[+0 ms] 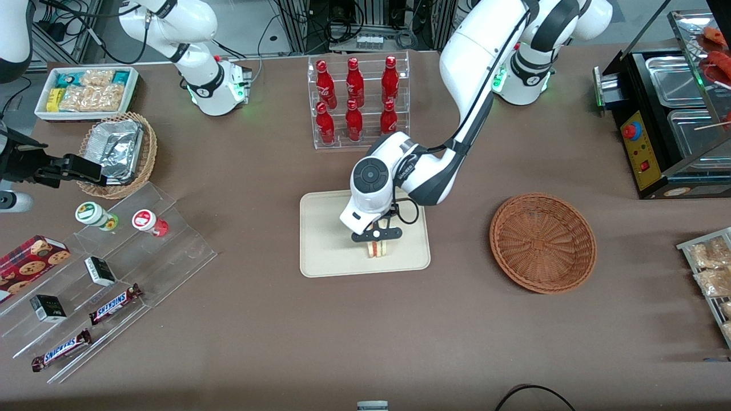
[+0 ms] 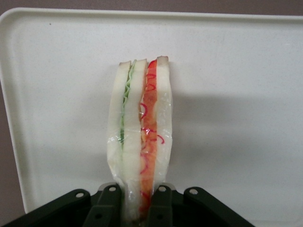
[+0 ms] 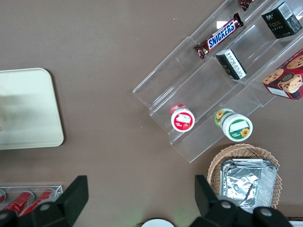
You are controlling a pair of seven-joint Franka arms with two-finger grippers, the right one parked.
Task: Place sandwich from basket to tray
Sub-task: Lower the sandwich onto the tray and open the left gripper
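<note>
Plainly, from the front we see the black two-finger gripper [image 1: 377,234] of the left arm hanging over the flat cream-beige rectangular tray [image 1: 325,228], its fingers pinched on the small triangular sandwich of pale bread [image 1: 375,249]. The sandwich stands on edge on the tray, on the half nearer the front camera. The round reddish-brown woven wicker basket [image 1: 542,242] lies near the tray, toward the working arm's end of the table. Farther from the camera than the tray stands a clear acrylic rack [image 1: 358,100] of glossy red bottles [image 1: 354,123] with white script too small for us to read. Toward the parked arm's end, two brown bars reading SNICKERS [image 1: 114,303] lie on a clear stepped display [image 1: 114,268].

From the left wrist we read the sandwich [image 2: 139,137] closely: soft white slices in clear wrap, a green layer and a red-orange layer along its edge. The dark fingers [image 2: 108,203] press it from both sides, and it rests on the smooth, low-rimmed tray [image 2: 236,94].

From the right wrist we see a rounded corner of the tray [image 3: 28,113], a SNICKERS bar [image 3: 221,35], and a crinkled foil container [image 3: 248,182] in a lighter tan wicker basket [image 3: 218,165].
</note>
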